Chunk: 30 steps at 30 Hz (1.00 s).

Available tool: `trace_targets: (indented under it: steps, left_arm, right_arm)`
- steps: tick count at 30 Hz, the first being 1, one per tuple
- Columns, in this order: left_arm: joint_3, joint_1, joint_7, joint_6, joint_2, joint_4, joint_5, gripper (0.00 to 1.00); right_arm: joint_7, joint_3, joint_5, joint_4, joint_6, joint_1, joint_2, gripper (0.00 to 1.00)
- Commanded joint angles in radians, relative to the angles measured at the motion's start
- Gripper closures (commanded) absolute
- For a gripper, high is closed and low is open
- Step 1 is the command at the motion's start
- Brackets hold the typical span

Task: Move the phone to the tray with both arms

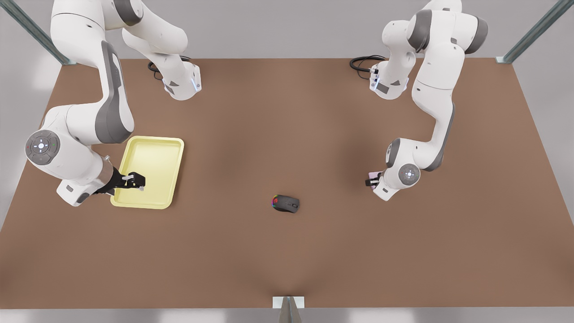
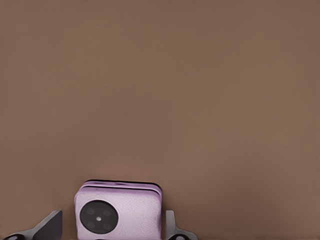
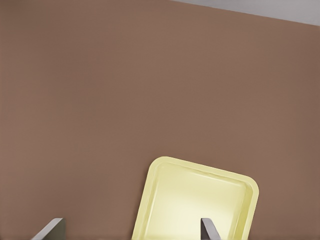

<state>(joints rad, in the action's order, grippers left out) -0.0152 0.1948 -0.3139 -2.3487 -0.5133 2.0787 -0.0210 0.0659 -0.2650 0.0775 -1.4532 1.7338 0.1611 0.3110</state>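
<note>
The pale-pink phone (image 2: 120,212) lies flat on the brown table, a dark round circle on its face. My left gripper (image 2: 112,220) straddles it, open, with a black finger on each side and a narrow gap to the phone on one side. At the front view's right, the phone (image 1: 373,174) peeks out beside the left gripper (image 1: 370,181). The pale yellow tray (image 1: 150,170) sits at the front view's left. My right gripper (image 1: 134,180) hovers open over the tray's near corner, and the tray (image 3: 200,200) lies between and beyond its spread fingers (image 3: 50,227).
A black computer mouse (image 1: 286,203) with rainbow lights rests mid-table, between the phone and the tray. Both arm bases and their black cables (image 1: 363,63) stand at the table's far edge. A metal post (image 1: 288,309) stands at the near edge.
</note>
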Motion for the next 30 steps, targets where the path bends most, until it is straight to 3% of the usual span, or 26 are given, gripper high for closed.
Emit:
trace_targets:
  steps: [1, 5, 6, 7, 15, 20, 22, 24, 27, 30]
  left_arm:
    - [0.0, 0.0, 0.018, -0.011, -0.004, -0.002, -0.019, 0.0]
    - [0.0, 0.0, 0.018, -0.02, -0.004, 0.0, -0.019, 0.02]
    - [0.0, 0.0, 0.018, -0.02, -0.004, 0.0, -0.019, 0.16]
    - [0.0, 0.0, 0.018, -0.02, -0.004, -0.002, -0.02, 0.21]
    - [0.0, 0.011, -0.027, 0.0, 0.016, -0.009, -0.019, 0.2]
    - [-0.017, 0.239, -0.382, 0.052, 0.049, -0.052, -0.022, 0.2]
    - [-0.015, 0.386, -0.53, 0.221, 0.021, -0.212, -0.068, 0.2]
    - [-0.017, 0.543, -0.786, 0.448, -0.16, -0.604, -0.1, 0.2]
    - [-0.015, 0.676, -0.947, 0.459, -0.338, -0.894, -0.134, 0.2]
    - [-0.026, 0.73, -0.965, 0.391, -0.427, -0.976, -0.143, 0.2]
  right_arm:
    - [0.003, 0.0, -0.001, 0.001, 0.0, 0.0, -0.001, 0.0]
    - [0.003, 0.0, -0.001, 0.001, 0.0, 0.0, -0.001, 0.0]
    - [0.003, 0.0, -0.001, 0.001, 0.0, 0.0, -0.001, 0.0]
    - [0.0, 0.0, -0.001, 0.001, 0.001, 0.0, 0.0, 0.0]
    - [0.002, 0.003, -0.004, 0.002, 0.0, 0.001, 0.01, 0.0]
    - [0.003, 0.003, -0.004, 0.002, 0.0, 0.003, 0.01, 0.0]
    - [0.003, 0.003, -0.004, 0.002, 0.0, 0.003, 0.01, 0.0]
    - [0.005, 0.006, -0.002, 0.002, -0.002, 0.005, 0.01, 0.0]
    - [0.005, 0.006, -0.004, 0.002, -0.002, 0.005, 0.011, 0.0]
    - [0.003, 0.004, -0.004, 0.002, -0.002, 0.001, 0.01, 0.0]
